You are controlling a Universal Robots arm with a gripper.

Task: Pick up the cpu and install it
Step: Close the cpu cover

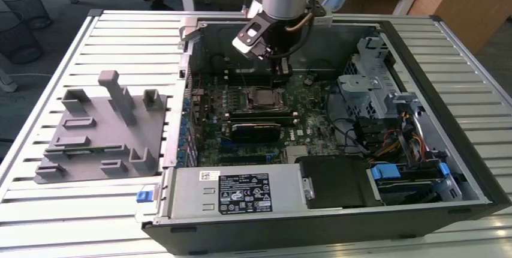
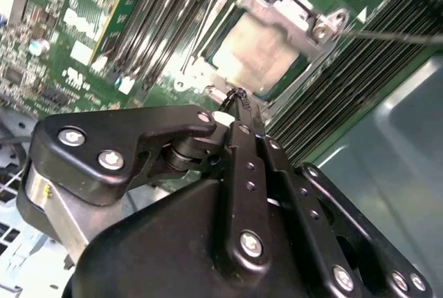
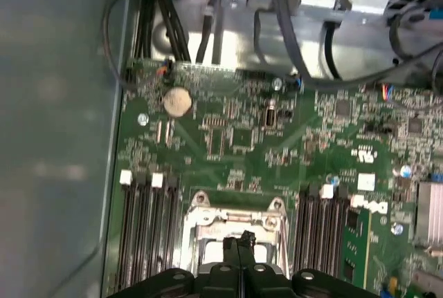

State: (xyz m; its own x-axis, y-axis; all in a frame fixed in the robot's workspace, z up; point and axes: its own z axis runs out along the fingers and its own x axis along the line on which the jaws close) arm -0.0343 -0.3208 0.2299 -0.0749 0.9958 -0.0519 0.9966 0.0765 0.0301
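The cpu (image 2: 259, 52) is a pale square plate lying flat inside the metal socket frame (image 2: 304, 25) on the green motherboard (image 1: 312, 99). My gripper (image 2: 239, 96) hovers just off one edge of that socket, its black fingers pressed together with nothing between them. In the first wrist view the gripper (image 3: 240, 240) hangs over the socket frame (image 3: 201, 205), between two banks of memory slots. In the exterior view the gripper (image 1: 277, 77) reaches down into the open computer case, just behind the socket (image 1: 264, 97).
The case (image 1: 400, 36) lies open on a slatted table (image 1: 96, 210). A grey fixture (image 1: 104, 132) with upright blocks sits at the exterior view's left. Cables (image 1: 392, 138) and drive cages crowd the case's right side; a power supply (image 1: 236, 192) fills its front.
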